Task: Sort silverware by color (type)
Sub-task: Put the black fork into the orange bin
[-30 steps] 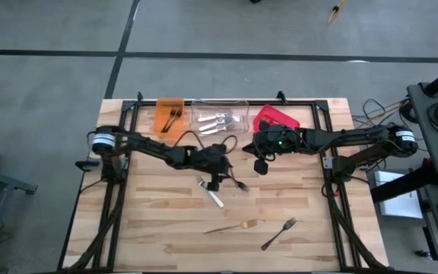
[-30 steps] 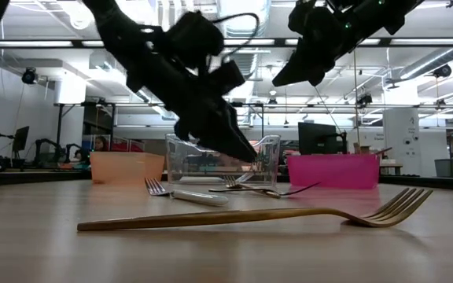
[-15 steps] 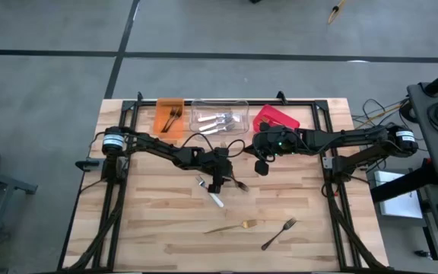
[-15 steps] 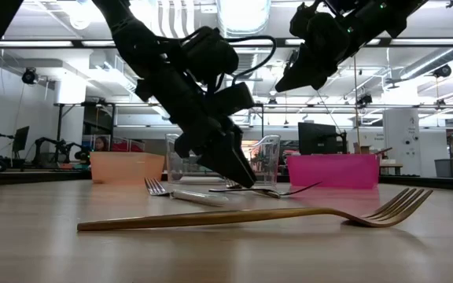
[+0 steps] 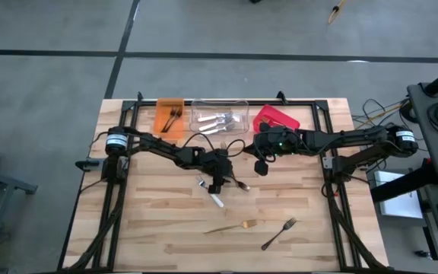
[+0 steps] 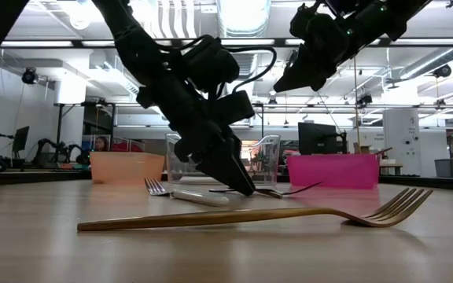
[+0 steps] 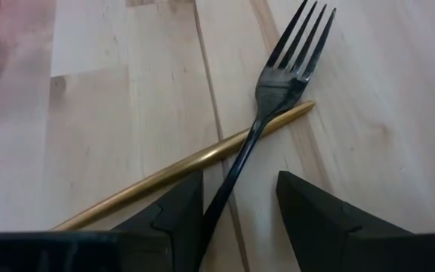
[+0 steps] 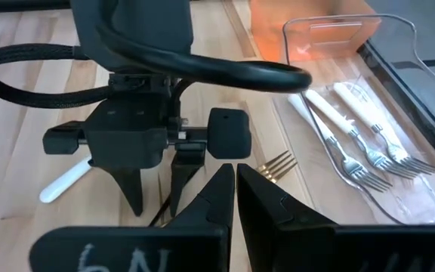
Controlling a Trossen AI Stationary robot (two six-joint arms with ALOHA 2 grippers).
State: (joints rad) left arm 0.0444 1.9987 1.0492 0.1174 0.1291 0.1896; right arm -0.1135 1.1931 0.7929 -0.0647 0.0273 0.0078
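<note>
A black fork lies on the table, its handle crossing over a gold fork's handle. My left gripper is open, tipped steeply down at mid-table, one finger on each side of the black fork's handle; its fingertips are at table height. My right gripper hangs shut and empty above the table, in front of the red bin. A white-handled fork lies just beside the left gripper. My left gripper straddles the black fork's handle, slanting down from the table's left. The handle runs close along one finger and lies flat on the table. Whether that finger touches it, I cannot tell.
Along the far edge stand an orange bin with dark forks, a clear bin with white-handled forks, and the red bin. Another gold fork and another black fork lie near the front edge.
My left gripper has sunk to the table over the black fork and tipped more steeply down. The forks have not moved.
</note>
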